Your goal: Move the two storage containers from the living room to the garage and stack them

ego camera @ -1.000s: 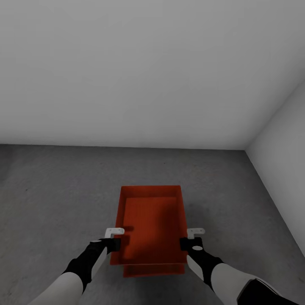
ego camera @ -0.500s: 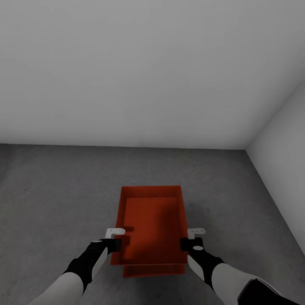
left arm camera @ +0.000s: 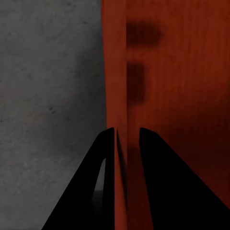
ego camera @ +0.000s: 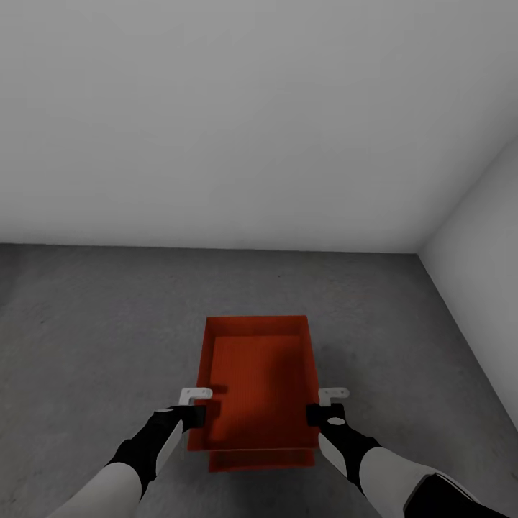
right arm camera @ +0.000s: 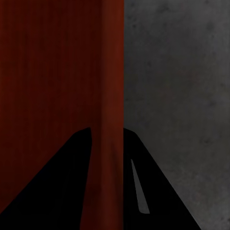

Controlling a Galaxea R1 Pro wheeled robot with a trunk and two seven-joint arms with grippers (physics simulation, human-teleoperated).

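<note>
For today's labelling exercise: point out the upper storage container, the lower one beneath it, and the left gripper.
Upper storage container (ego camera: pixel 255 381): head view, inner base.
Lower storage container (ego camera: pixel 262 460): head view, near wall under the upper one.
Left gripper (left arm camera: pixel 127 136): left wrist view, between fingertips.

Both arms stretched forward and down, white forearms ending in black wrists. Left gripper (ego camera: pixel 199 404) clamped over the left wall of the upper storage container (ego camera: pixel 257 381), one finger (left arm camera: pixel 88 187) outside, the other inside. Right gripper (ego camera: pixel 320 405) closed likewise on the right wall, fingers (right arm camera: pixel 57 184) straddling it, wrists level with each other
</note>
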